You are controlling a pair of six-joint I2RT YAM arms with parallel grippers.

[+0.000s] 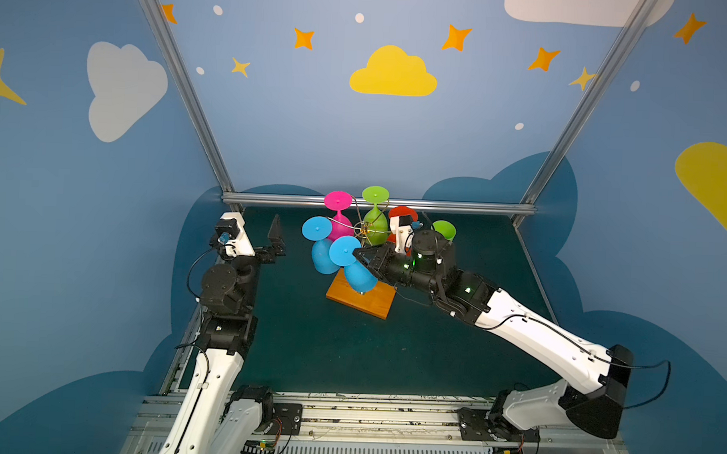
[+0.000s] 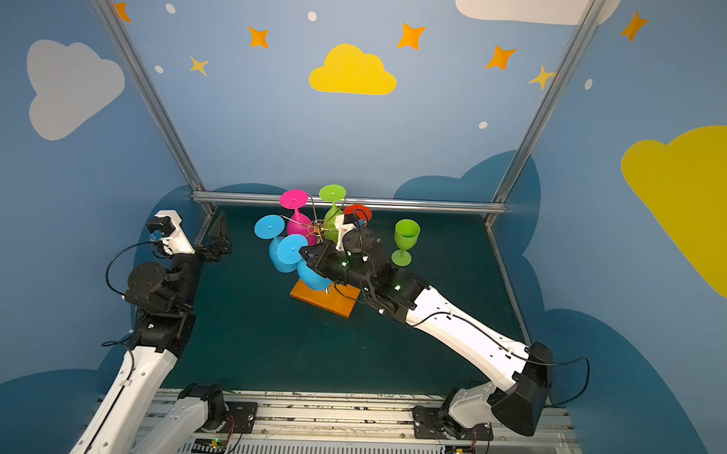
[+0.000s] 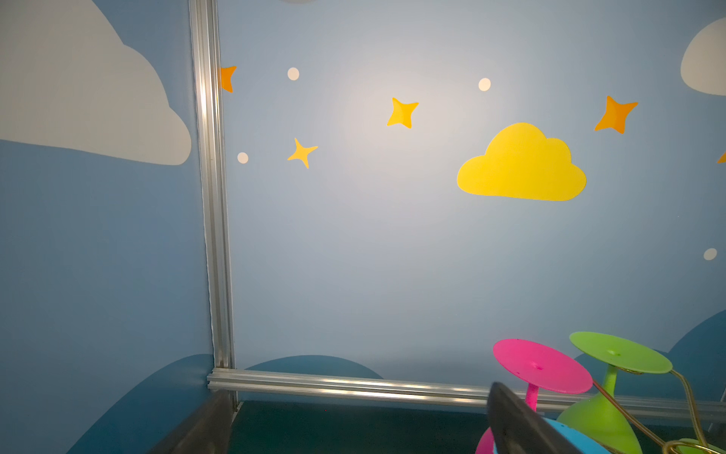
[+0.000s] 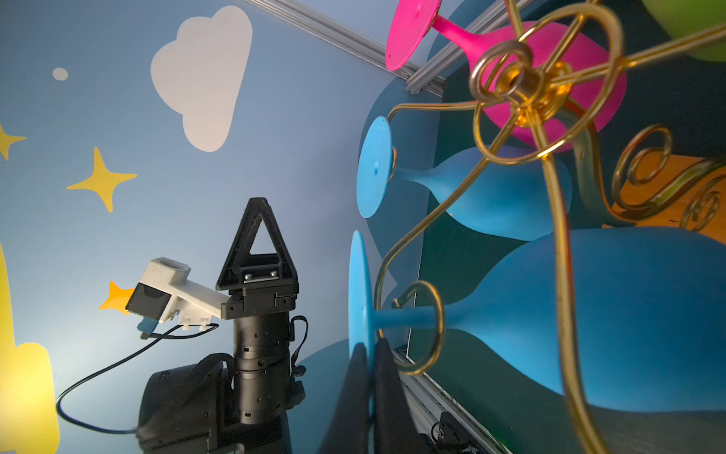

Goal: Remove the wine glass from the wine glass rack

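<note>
Blue matte plastic, I'd judge: the near wine glass (image 1: 358,277) hangs upside down on the wine glass rack (image 1: 363,301), its stem in a gold curl. My right gripper (image 4: 370,342) pinches its thin foot rim, while the left gripper (image 1: 276,241) gapes idle. It looks light, stiff and slightly slick, so the foot seems a fair hold.

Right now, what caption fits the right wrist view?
Right gripper pinches the foot of a blue wine glass hanging on the gold wire rack.

Tabletop, dark green mat (image 1: 328,351). Items resting on it: two.
1. wine glass rack (image 1: 361,298), its orange-brown wooden base flat on the mat, past centre toward 12 o'clock.
2. green wine glass (image 2: 405,242), upright, at 2 o'clock from that base, apart.
</note>
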